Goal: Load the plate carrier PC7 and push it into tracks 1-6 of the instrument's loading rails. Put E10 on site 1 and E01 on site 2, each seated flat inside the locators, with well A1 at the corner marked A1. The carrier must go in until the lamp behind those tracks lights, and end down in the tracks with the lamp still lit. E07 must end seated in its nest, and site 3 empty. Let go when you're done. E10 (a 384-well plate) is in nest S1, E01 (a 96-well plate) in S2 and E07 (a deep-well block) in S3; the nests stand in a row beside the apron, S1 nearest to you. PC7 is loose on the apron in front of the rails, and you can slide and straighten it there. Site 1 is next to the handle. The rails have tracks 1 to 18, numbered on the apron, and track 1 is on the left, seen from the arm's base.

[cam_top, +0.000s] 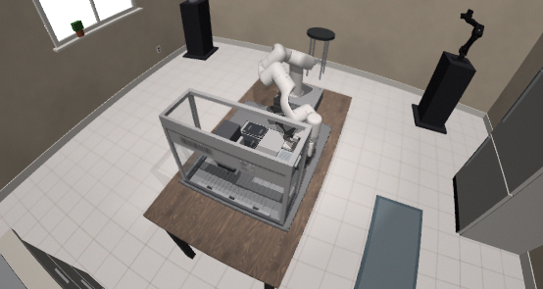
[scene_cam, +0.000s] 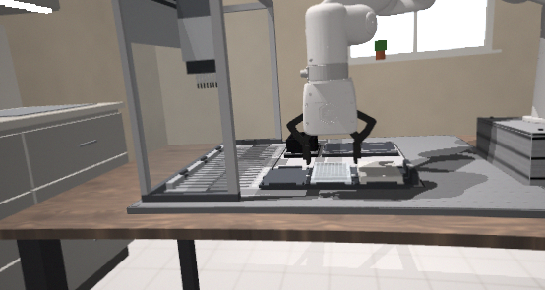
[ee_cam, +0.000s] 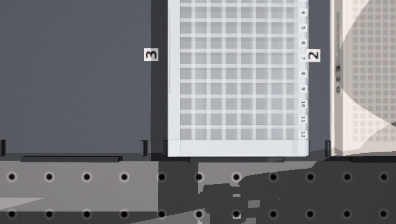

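E01 is seen lying on site 2 of carrier PC7, in the middle of the carrier, with E10 on site 1 beside it towards the handle end. Site 3 is left bare. In the wrist view E01 is framed between the labels 3 and 2. Its near edge runs parallel to the carrier's edge and it looks flat, though the A1 corner is out of frame and cannot be checked. The carrier itself is parked on the apron, short of the loading rails. E07 is seen as a dark block in the nest row behind.

The gripper is held low over E01 with its fingers spread fully and nothing between them. In the exterior view one fingertip is placed just outside each end of the plate, about level with its top. Whether they are touching it cannot be told.

The loading step is judged complete or nearly so, with pushing not yet begun. Next, the seating of E01 would need confirming. Then the carrier must be squared to tracks 1-6 and driven in from the handle end until the lamp is lit.
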You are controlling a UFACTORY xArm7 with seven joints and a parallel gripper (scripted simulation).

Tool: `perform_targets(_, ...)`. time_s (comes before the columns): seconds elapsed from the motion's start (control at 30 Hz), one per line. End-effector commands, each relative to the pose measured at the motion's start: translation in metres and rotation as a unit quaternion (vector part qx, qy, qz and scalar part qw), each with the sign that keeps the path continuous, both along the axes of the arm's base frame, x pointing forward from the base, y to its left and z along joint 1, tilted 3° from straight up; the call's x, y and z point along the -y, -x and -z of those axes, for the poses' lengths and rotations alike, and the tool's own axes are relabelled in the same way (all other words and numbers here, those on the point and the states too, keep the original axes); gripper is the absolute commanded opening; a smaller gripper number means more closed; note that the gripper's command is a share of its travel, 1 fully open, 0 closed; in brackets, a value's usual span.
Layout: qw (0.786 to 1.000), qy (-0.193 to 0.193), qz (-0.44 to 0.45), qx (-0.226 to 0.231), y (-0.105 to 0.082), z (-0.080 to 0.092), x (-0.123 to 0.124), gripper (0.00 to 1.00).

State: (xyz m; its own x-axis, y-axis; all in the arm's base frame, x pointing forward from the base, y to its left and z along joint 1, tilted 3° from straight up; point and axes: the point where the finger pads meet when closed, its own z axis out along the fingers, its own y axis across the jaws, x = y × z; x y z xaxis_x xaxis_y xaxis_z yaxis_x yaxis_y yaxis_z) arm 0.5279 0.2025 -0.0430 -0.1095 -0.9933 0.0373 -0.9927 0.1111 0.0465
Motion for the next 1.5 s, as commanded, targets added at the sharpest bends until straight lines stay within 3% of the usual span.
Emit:
perform_targets(0.0, 1.000, -0.001, 0.000, 0.002, -0.001, 0.006, -0.001, 1.00)
perform_targets(0.83, 1.000, -0.001, 0.000, 0.002, 0.001, 0.041, 0.000, 1.00)
perform_targets(1.47, 1.000, -0.001, 0.000, 0.002, 0.001, 0.046, 0.001, 1.00)
